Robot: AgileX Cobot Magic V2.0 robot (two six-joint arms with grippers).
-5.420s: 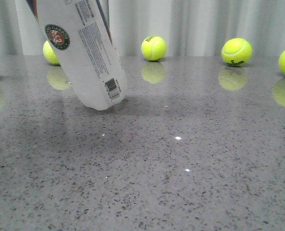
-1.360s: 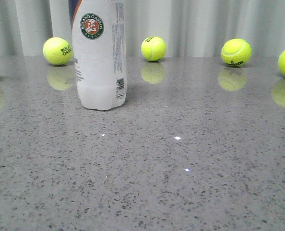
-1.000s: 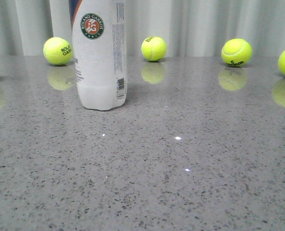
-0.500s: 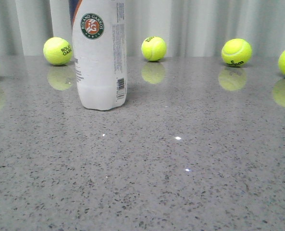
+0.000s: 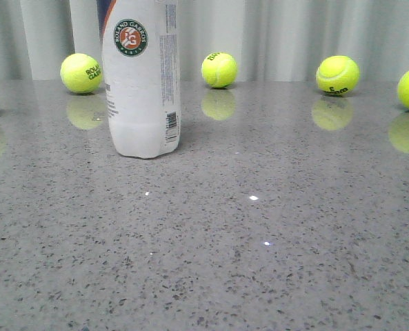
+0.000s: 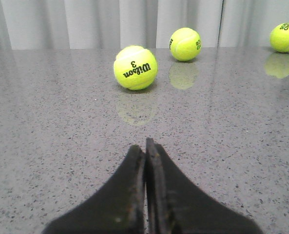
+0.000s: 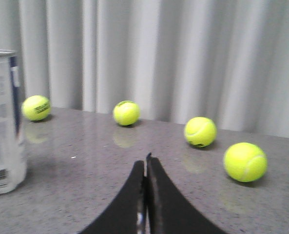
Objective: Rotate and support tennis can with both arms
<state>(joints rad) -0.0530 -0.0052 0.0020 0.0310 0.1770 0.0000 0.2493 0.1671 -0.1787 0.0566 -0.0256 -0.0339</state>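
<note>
The tennis can (image 5: 142, 89) stands upright on the grey speckled table (image 5: 259, 227), its round badge and barcode facing the front camera, its top cut off by that view's edge. The right wrist view shows the can (image 7: 5, 126) standing off to one side with its silver rim visible. My right gripper (image 7: 145, 163) is shut with nothing between its fingers, clear of the can. My left gripper (image 6: 144, 148) is shut and empty too, over bare table; the can does not show in the left wrist view. Neither arm appears in the front view.
Several yellow-green tennis balls line the table's far edge before a pale curtain, among them (image 5: 81, 73), (image 5: 219, 69), (image 5: 338, 74). A Wilson ball (image 6: 135, 68) lies ahead of the left gripper. Two balls (image 7: 200, 131), (image 7: 245, 162) lie near the right gripper.
The can went from tilted with its base on the table to standing upright. Over the last second it has stayed upright and still.
</note>
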